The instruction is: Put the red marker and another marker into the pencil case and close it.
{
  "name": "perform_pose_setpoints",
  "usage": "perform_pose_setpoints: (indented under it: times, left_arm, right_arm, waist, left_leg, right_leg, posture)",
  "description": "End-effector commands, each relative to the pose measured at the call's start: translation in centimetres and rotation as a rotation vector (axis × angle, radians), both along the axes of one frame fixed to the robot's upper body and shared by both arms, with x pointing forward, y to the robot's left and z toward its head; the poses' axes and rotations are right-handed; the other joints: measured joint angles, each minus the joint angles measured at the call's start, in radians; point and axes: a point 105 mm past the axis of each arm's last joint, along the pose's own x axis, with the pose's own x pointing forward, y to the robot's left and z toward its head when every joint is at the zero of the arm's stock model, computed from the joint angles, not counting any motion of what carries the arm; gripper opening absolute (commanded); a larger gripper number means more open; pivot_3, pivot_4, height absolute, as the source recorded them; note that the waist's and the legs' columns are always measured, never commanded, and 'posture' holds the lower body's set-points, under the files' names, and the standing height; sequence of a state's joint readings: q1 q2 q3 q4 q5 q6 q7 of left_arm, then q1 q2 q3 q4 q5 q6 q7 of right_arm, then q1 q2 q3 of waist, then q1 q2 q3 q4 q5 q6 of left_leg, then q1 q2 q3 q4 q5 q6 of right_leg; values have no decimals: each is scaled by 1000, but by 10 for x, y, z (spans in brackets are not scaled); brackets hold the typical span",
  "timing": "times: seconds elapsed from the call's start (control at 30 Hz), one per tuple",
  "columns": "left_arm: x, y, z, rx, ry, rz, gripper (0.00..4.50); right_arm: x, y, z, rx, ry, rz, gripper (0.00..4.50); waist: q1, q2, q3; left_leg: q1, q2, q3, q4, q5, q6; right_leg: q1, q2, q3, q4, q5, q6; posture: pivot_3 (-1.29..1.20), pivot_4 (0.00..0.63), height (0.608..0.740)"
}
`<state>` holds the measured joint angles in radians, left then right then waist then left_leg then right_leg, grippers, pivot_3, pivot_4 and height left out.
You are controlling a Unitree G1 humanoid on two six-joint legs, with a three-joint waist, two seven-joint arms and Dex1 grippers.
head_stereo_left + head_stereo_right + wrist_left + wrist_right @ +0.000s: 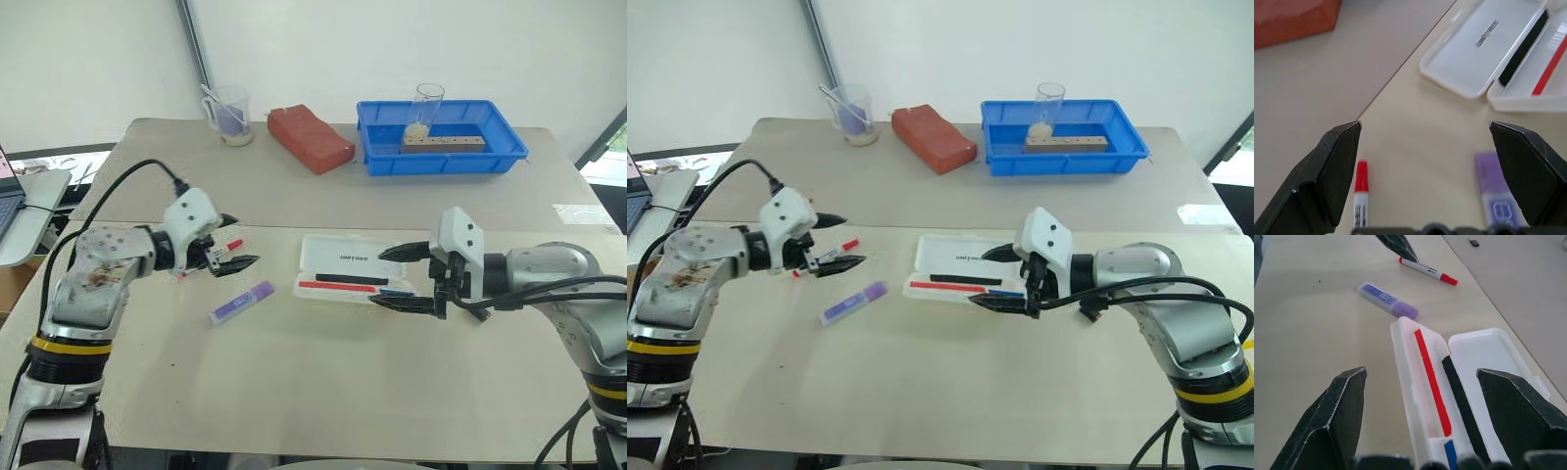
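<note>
Step in hand: picking up; neither marker is in the case yet.
Left gripper [227, 254]: centre-left of the head view, jaws spread wide and empty, hovering just over the red marker [1427, 270].
Right gripper [404, 277]: right of centre, jaws wide, empty, at the pencil case [338, 253].
Pencil case: mid-frame, lid open, thin pens inside.
Another marker [242, 302]: on the table, lower left of the case.
Next move, I'd judge: lower the left jaws astride the red marker and close.
</note>
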<state>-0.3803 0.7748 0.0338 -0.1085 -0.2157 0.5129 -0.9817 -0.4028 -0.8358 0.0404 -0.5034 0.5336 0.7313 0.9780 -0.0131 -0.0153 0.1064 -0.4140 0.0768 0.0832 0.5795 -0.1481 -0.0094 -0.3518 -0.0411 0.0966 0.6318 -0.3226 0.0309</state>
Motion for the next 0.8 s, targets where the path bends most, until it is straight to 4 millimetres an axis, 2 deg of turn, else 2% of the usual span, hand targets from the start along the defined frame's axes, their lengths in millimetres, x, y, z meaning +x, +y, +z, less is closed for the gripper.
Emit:
perform_pose_setpoints:
  times: [0.03,0.1,0.13,0.27,0.47,0.6,0.8]
  left_arm:
    - [-3,-1,18,-32,-82,-1,4450]
    - [-17,-16,26,-78,-72,-87,4450]
    - [-25,-24,31,-97,-65,-140,4500]
    - [-49,-46,47,-113,-30,-297,4500]
    - [-69,-63,46,-48,7,-431,4500]
    - [-79,-73,43,-39,28,-486,4500]
    - [-83,-73,36,-15,61,-498,4500]
  right_arm:
    - [9,1,5,16,-36,-27,3941]
    - [13,0,-3,19,-15,-47,3941]
    - [16,-2,-7,14,-7,-60,3425]
    - [24,-5,-22,3,38,-112,2154]
    - [27,0,-50,34,101,-161,31]
    - [23,2,-66,50,138,-194,11]
    - [11,2,-93,22,195,-216,11]
  waist:
    - [6,-1,1]
    - [11,-3,1]
    - [14,-3,1]
    - [15,-3,1]
    - [6,-2,0]
    - [7,-2,0]
    - [6,-2,0]
  left_leg:
    - [0,0,0,0,0,0]
    - [1,1,0,1,0,0]
    - [1,1,0,1,0,0]
    - [0,0,2,1,0,0]
    - [1,1,1,-1,0,0]
    - [0,1,1,0,0,0]
    - [1,1,1,0,0,0]
  right_leg:
    - [0,0,-1,0,0,0]
    - [-2,-1,-2,-1,0,-1]
    - [-2,-1,-3,-1,0,-1]
    - [-1,-2,-2,-1,0,-1]
    - [0,1,-1,0,0,-2]
    - [0,1,-1,0,0,-2]
    - [1,1,-1,0,0,-2]
  posture:
    - [0,150,740]
    - [0,150,740]
    - [0,150,740]
    - [0,150,740]
    - [0,150,740]
    - [0,150,740]
    - [0,150,740]
